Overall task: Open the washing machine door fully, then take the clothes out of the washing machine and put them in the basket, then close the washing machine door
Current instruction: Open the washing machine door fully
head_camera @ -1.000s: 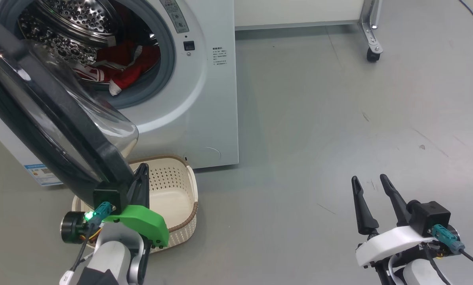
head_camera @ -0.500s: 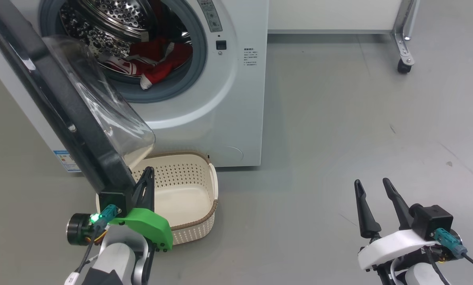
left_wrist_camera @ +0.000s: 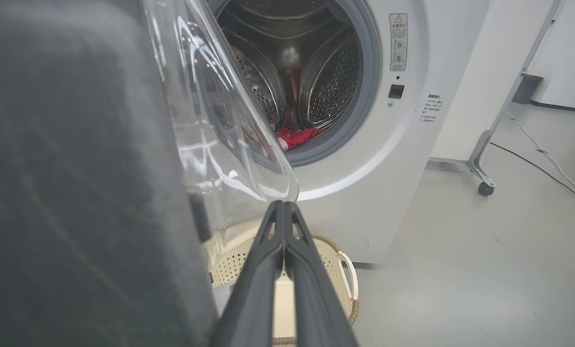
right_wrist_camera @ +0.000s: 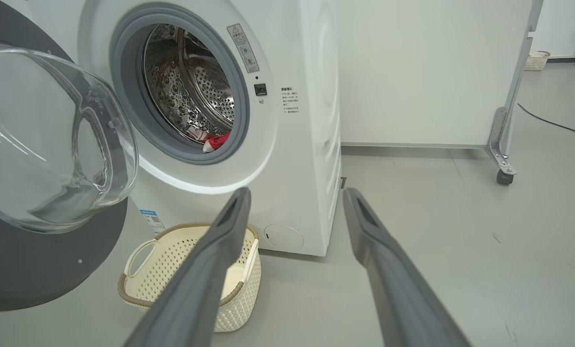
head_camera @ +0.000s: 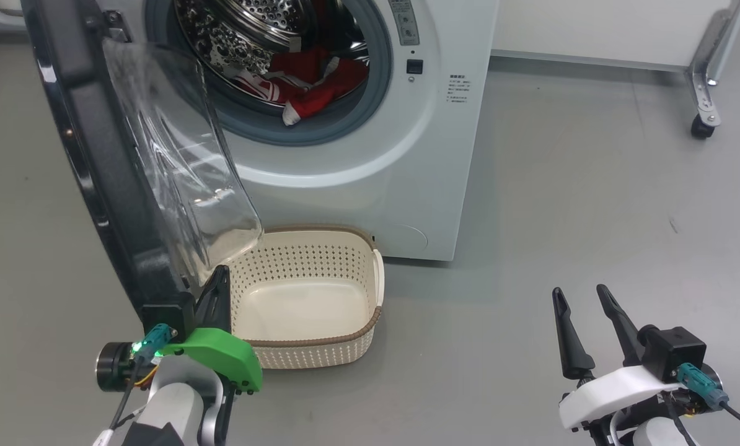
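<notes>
left claw: fingers pressed together, holding nothing; tips up against the door's inner side at its low edge, can't tell if they touch
right claw: spread wide, empty, low at 4 o'clock of the head view, well apart from everything
step: door-opening, looks near done; door is swung far out and seen almost edge-on from the head view
door place: 11 o'clock of the left claw, its glass bowl hanging over the basket's left end
basket: on the floor, 2 o'clock of the left claw, just in front of the washer, empty
clothes: in the drum, 1 o'clock of the left claw, one bit lying on the seal
next move: probably nudge the door its last bit, then send a spread claw into the drum; it has to clear the bowl
door look: wide glossy black rim, round; bowl clear, bulging, shiny
drum look: bright steel, perforated, ribbed
seal look: grey rubber ring
clothes look: red soft cloth, white trim, crumpled, will sag when lifted
basket look: cream holed plastic, rounded rectangle, brown woven-look rim, white handles
floor: smooth grey
</notes>
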Controlling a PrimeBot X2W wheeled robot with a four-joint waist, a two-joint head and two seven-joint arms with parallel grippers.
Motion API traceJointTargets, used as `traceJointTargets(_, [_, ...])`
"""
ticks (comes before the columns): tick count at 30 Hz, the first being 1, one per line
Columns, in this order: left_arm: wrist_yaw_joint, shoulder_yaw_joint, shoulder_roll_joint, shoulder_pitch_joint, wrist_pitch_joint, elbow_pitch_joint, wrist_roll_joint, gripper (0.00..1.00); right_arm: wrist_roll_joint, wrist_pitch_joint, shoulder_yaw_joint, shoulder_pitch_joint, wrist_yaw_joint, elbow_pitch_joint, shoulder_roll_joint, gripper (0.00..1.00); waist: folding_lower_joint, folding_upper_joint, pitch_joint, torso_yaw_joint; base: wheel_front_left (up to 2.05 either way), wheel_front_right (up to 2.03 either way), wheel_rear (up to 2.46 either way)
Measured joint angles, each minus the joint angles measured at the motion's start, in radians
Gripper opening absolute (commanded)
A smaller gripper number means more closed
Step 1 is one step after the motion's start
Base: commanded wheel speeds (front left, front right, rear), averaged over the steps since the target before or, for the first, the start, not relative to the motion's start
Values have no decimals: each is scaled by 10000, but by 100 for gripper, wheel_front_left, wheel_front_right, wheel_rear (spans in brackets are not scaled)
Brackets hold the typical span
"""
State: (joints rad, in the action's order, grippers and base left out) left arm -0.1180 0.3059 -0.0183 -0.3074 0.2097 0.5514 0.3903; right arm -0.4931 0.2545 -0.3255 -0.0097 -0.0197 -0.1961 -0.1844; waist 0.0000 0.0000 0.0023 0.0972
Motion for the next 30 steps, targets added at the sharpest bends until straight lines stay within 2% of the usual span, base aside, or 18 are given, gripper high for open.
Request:
traceJointTargets(14, [-2, -1511, -73, 1, 217, 153, 309, 0, 121, 0, -42, 6, -104, 42, -25, 100, 0, 0, 294, 858, 0, 0, 0])
traceJointTargets(30, [-2, -3661, -558, -5, 380, 75, 581, 0, 295, -107, -107, -27, -232, 173, -366, 100, 0, 0, 900, 1147, 0, 0, 0])
